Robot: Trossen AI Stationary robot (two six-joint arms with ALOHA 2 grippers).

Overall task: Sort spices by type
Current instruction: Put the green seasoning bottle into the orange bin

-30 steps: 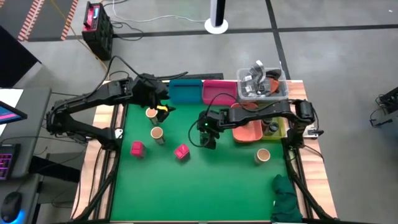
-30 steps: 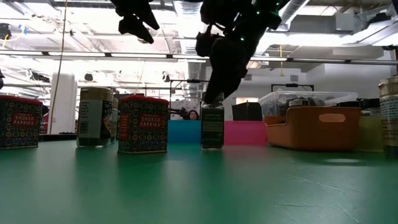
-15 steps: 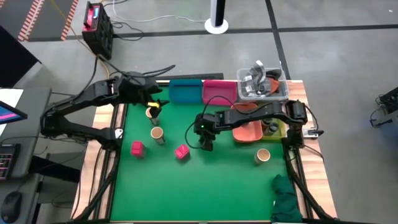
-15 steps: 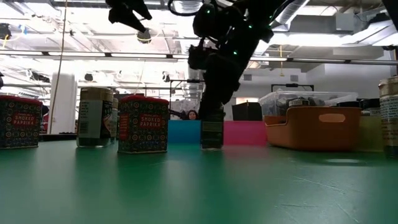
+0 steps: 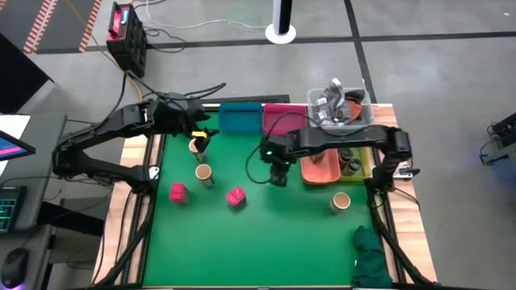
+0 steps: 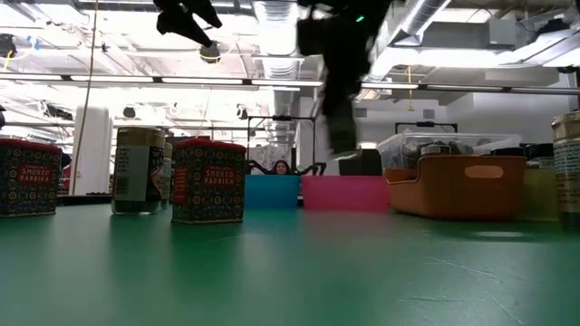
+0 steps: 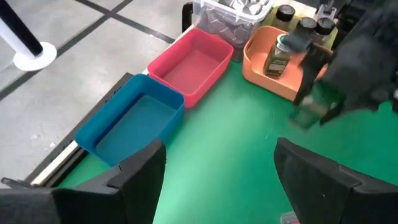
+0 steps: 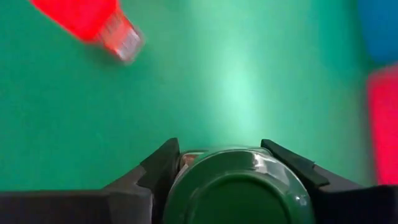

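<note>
Currently, grip: right claw (image 5: pixel 278 172) is pinching a green-topped jar (image 8: pixel 235 194), lifted clear of the counter (image 5: pixel 266 242) near the orange bin (image 5: pixel 322 172).
Left claw: left claw (image 5: pixel 200 137) hovers over a tan-topped jar (image 5: pixel 195 146) at the counter's far left, fingers (image 7: pixel 140 177) spread partway with nothing between them.
Other spices: a second tan-topped jar (image 5: pixel 203 173), two pink-red tins (image 5: pixel 178 192) and (image 5: pixel 235 196) on the green mat; a third tan-topped jar (image 5: pixel 341 200) sits near the right edge.
Risk, slip: the hold looks to sit high on the jar near its lid, so a quick swing could let it twist or drop.
Risk, collision: the carried jar could clip the orange bin's wall if it travels too low; a jar (image 7: pixel 277 57) already standing inside may leave little room.
Risk, wrong bin: blue bin (image 5: pixel 240 118) and pink bin (image 5: pixel 285 115) stand close by, so a short release could land it with the wrong type.
Hidden: in the low view the held jar is only a smear under the dark arm.
Hard to make out: the jar's label, and how deep the fingers reach down its sides, cannot be told.
Cut off: dark jars (image 5: pixel 352 165) beyond the orange bin are partly covered by the right arm.
</note>
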